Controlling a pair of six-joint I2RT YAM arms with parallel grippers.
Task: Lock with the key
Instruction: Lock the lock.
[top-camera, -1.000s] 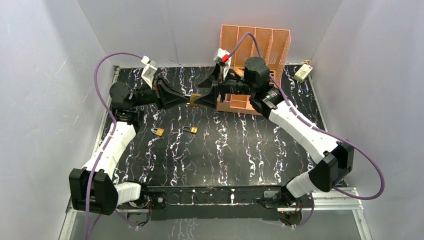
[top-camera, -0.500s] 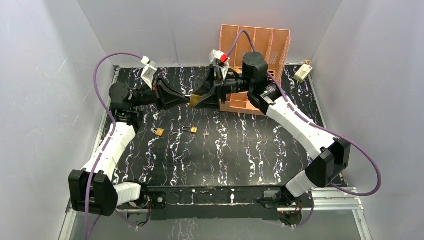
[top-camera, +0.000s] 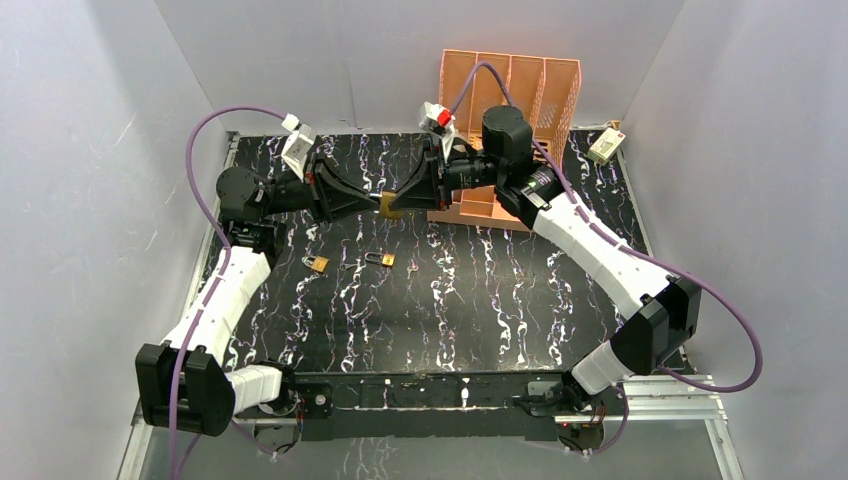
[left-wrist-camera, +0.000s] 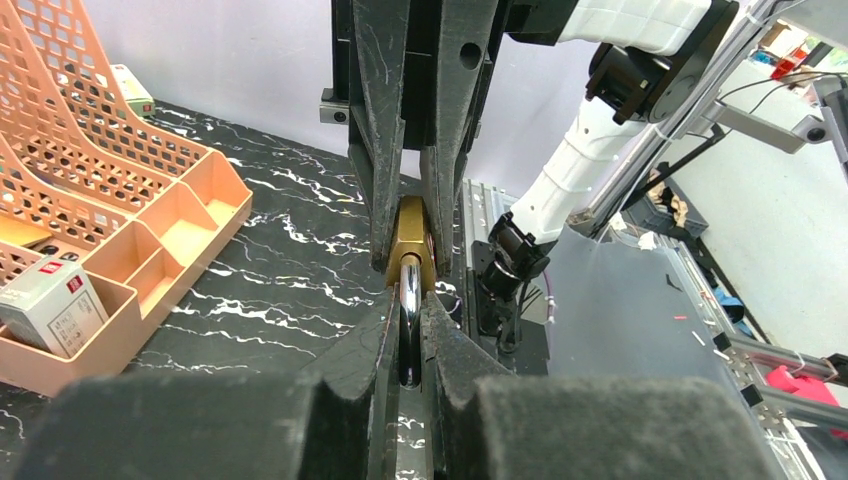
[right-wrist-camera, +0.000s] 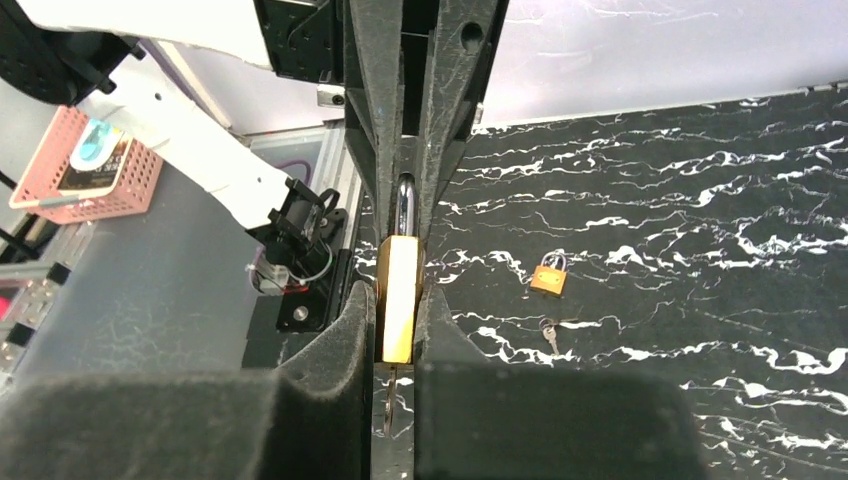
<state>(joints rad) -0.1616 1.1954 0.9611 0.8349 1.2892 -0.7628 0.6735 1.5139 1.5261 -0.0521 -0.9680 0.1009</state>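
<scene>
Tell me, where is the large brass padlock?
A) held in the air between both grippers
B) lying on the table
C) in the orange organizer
A: the padlock is above the table, its shackle in the left gripper, its brass body in the right gripper.

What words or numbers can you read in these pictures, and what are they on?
Nothing reads clearly.
White box in the orange organizer: red label, print too small to read.
Small box at the far right corner of the table: markings too blurred.
Packet in the pink basket: print blurred.
Brass padlock: no lettering visible.
</scene>
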